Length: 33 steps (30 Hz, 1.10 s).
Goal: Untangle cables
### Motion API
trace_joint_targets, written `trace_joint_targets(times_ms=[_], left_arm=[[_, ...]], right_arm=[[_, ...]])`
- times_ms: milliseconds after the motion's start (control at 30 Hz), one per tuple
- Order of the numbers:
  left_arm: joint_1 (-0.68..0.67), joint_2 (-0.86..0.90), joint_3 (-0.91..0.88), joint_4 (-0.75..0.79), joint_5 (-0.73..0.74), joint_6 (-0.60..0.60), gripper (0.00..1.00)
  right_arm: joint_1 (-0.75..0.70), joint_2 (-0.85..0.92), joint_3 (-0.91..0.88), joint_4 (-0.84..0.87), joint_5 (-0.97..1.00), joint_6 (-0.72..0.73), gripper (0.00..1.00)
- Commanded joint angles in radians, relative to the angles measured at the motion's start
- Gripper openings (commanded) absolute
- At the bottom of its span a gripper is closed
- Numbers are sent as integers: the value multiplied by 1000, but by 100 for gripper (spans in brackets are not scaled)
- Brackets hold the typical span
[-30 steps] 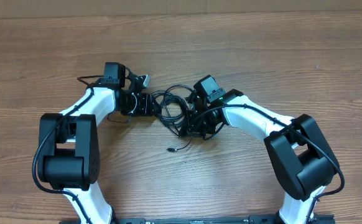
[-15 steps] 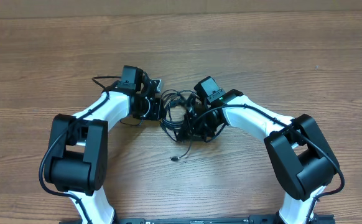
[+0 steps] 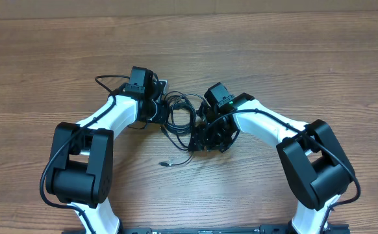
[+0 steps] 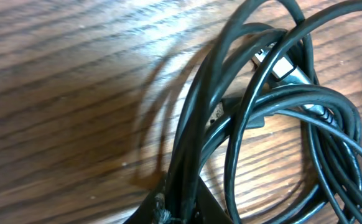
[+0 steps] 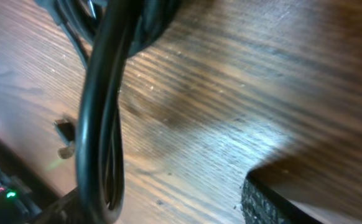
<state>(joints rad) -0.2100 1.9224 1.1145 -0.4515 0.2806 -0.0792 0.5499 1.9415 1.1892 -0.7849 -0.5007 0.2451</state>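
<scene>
Cables (image 3: 179, 118), thin black cords, lie tangled on the wooden table (image 3: 286, 52) between the arms. Mostly cropped, the left gripper (image 4: 168, 210) clenches its jaws on them; the right gripper (image 5: 156, 205) has jaws apart beside a blurred loop.

the overhead camera looks down at a slant from above, taking in the middle of the table (image 3: 189, 45). each wrist camera sits very close over the wood, angled down. all three share the cables (image 3: 179, 118) at mid-table.
</scene>
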Motion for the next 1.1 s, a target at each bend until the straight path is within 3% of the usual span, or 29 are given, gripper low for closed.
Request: trace_joint_targets(times_ms=[0, 233, 367, 533, 667, 1067], left_arm=[[7, 67, -47, -21, -192, -8, 13], [8, 67, -45, -19, -231, -48, 14], [8, 67, -42, -20, -295, -90, 15], [8, 67, -40, -24, -295, -94, 19], [8, 67, -40, -29, -291, -94, 20], [8, 67, -40, -31, -287, -113, 20]], right_arm=[[-5, -32, 3, -10, 109, -11, 67], [-73, -35, 161, -219, 212, -9, 80], [-91, -35, 262, -317, 210, 47, 93], [-39, -34, 275, -278, 74, 45, 97], [24, -34, 270, -234, 72, 48, 97], [184, 8, 267, -211, 621, 291, 100]])
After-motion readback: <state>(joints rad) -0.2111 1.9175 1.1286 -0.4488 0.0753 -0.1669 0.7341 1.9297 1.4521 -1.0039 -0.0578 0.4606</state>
